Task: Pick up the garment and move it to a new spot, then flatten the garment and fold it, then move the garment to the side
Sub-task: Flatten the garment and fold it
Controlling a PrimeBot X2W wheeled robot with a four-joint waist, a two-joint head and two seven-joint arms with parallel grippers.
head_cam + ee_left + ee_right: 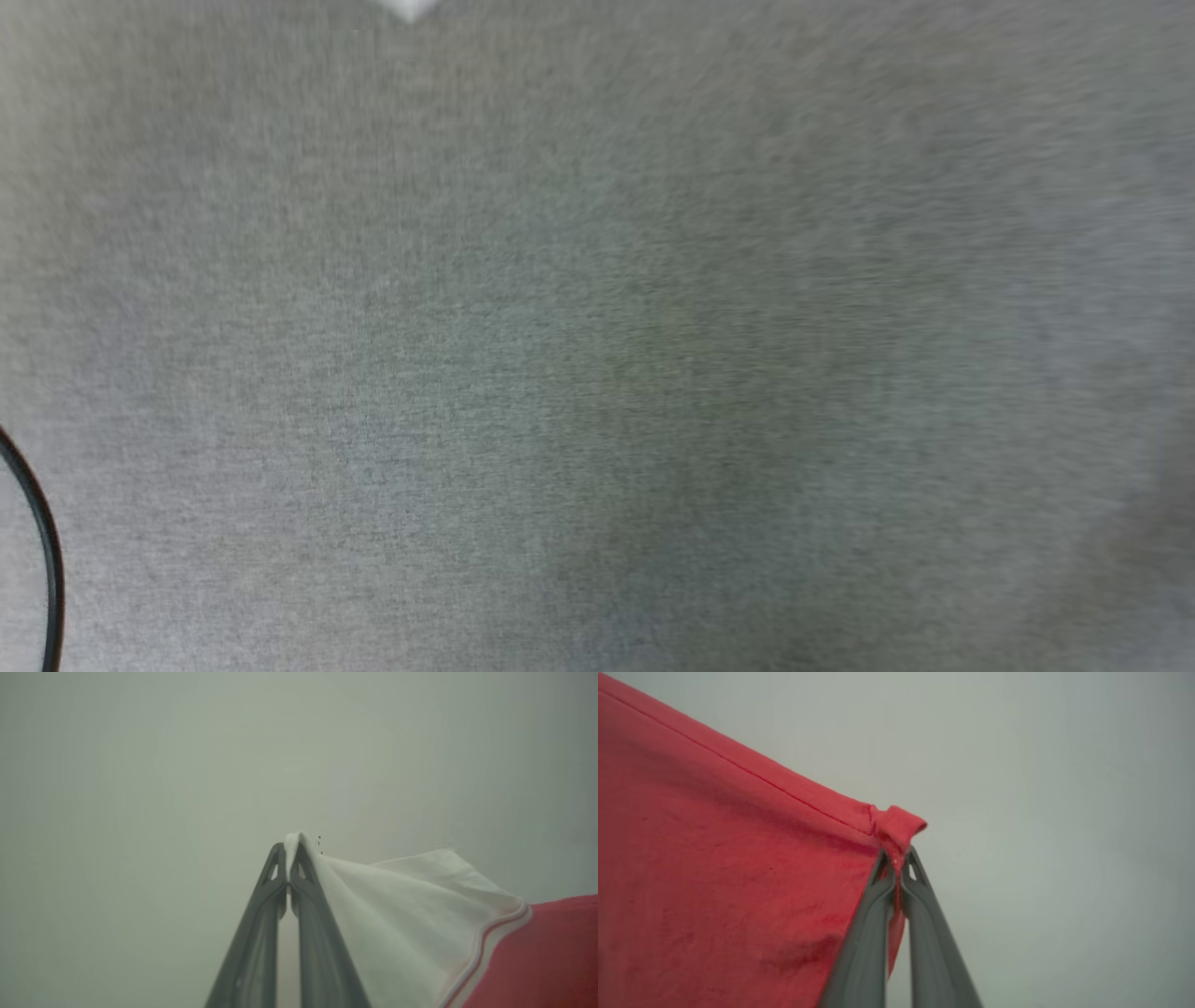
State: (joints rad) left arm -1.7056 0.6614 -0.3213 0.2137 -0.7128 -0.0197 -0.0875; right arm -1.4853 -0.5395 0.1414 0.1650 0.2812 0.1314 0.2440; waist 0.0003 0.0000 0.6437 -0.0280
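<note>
A blurred, finely woven grey surface (597, 336) lies below. The garment (714, 858) is pinched twice: the left pincer (288, 853) is clamped on its soft white sleeve edge, the right pincer (899, 861) on a stitched red hem corner. The rest is cut off.

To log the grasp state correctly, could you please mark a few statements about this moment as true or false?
1. The left gripper is shut on a white part of the garment. True.
2. The right gripper is open and holds nothing. False: it is shut on a red hemmed corner of the garment.
3. In the left wrist view, a striped trim runs between the garment's white part and its red part. True.
4. The head view looks down on a bare wooden surface. False: it shows a blurred grey surface.
</note>
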